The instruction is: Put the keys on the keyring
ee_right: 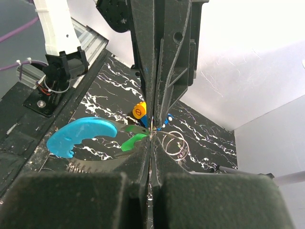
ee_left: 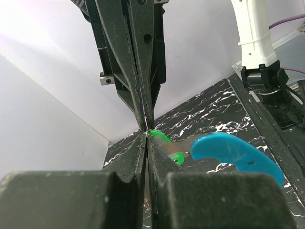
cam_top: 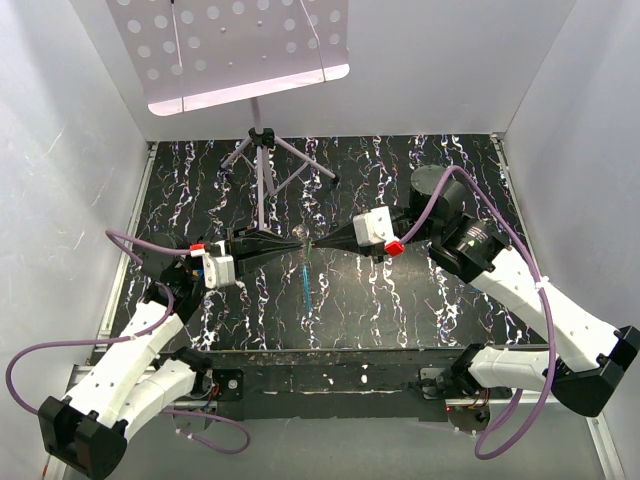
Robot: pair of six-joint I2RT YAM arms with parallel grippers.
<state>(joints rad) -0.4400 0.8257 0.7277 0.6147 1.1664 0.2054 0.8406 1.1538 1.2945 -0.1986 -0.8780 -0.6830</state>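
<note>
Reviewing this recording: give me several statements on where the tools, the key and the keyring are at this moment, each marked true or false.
1. The left tool and right tool meet tip to tip above the table. True.
2. The green-headed key and the keyring sit at those meeting tips. True.
3. The green-headed key lies flat on the table, far from both tools. False: it is up at the tips.
4. A purple tripod stand stands at the far side of the table. True.
5. The keyring hangs on the purple tripod stand. False: it is at the tool tips, beside the key.
6. The left tool is wide open. False: its fingers are closed together.
</note>
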